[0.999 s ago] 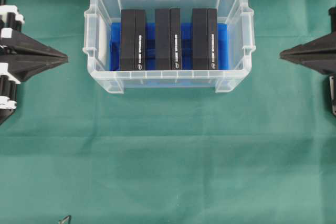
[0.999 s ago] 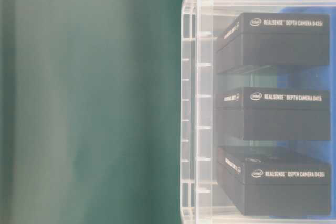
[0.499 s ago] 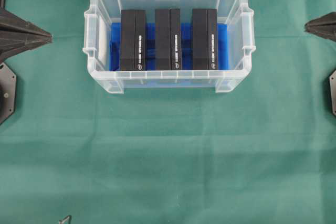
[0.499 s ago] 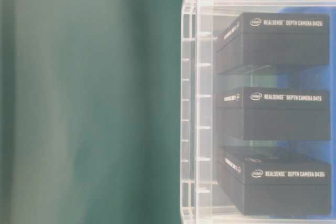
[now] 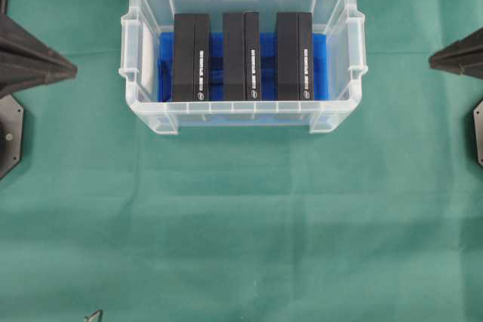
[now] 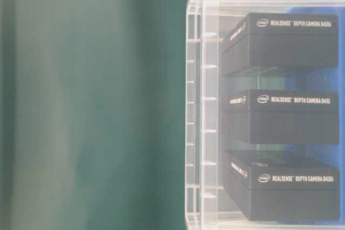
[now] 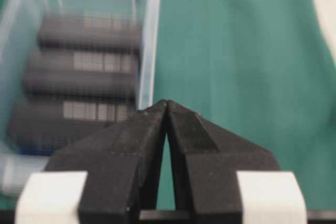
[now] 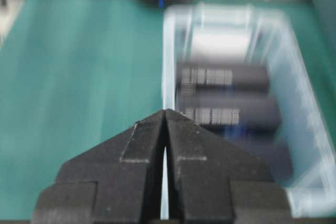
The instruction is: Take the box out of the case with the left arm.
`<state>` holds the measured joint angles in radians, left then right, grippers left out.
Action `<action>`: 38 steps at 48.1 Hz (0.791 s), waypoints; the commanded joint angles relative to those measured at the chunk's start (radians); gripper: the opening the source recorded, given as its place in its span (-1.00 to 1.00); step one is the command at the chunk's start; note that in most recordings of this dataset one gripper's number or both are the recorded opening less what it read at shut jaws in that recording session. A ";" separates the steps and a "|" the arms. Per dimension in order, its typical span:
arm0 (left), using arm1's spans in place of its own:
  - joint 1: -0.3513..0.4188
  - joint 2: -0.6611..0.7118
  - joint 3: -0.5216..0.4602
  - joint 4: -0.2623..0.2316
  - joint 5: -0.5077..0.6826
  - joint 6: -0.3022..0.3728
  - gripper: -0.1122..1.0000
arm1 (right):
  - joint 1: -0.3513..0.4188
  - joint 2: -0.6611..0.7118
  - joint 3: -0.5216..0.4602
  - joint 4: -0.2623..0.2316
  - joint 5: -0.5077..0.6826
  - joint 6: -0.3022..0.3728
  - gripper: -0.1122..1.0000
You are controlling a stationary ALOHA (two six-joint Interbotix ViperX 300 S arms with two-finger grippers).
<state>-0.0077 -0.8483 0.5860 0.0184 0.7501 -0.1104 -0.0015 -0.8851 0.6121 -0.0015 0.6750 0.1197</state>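
The clear case [image 5: 243,115] with a blue sheet on its bottom stands on the green cloth at the back middle. Three black boxes stand in it side by side: left box [image 5: 190,56], middle box [image 5: 241,56], right box [image 5: 293,56]. They also show in the table-level view, the middle one [image 6: 285,117] among them. My left gripper [image 5: 74,70] is shut and empty at the left edge, apart from the case; its tips meet in the left wrist view [image 7: 166,103]. My right gripper [image 5: 432,61] is shut and empty at the right edge, and shows in its wrist view [image 8: 165,112].
Green cloth [image 5: 241,224] covers the whole table in front of the case. Black arm bases sit at the left edge [image 5: 9,133] and right edge [image 5: 478,133]. A small dark clip [image 5: 93,315] lies at the front left.
Both grippers swung back from their first pose, then came slightly forward again; the left tip now points further down the view. The case and boxes have not moved.
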 commanded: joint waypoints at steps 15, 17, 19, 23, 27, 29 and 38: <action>-0.031 0.181 -0.207 0.002 0.603 0.003 -0.80 | 0.000 0.167 -0.198 -0.005 0.658 0.005 -0.80; -0.035 0.193 -0.215 0.002 0.640 0.003 -0.80 | 0.000 0.183 -0.204 -0.005 0.707 0.005 -0.80; -0.038 0.204 -0.218 0.002 0.669 0.005 -0.80 | 0.000 0.195 -0.207 -0.005 0.752 0.005 -0.80; -0.038 0.210 -0.219 0.003 0.690 0.006 -0.80 | 0.000 0.213 -0.209 -0.005 0.798 0.005 -0.80; -0.038 0.199 -0.215 0.003 0.692 0.006 -0.80 | 0.000 0.221 -0.210 -0.009 0.801 0.005 -0.80; -0.038 0.195 -0.213 0.003 0.692 0.005 -0.80 | 0.000 0.219 -0.209 -0.011 0.799 0.005 -0.80; -0.038 0.190 -0.209 0.003 0.698 -0.014 -0.80 | 0.000 0.218 -0.210 -0.011 0.801 0.005 -0.80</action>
<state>-0.0414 -0.6550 0.3927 0.0184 1.4465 -0.1166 -0.0015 -0.6657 0.4280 -0.0123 1.4742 0.1212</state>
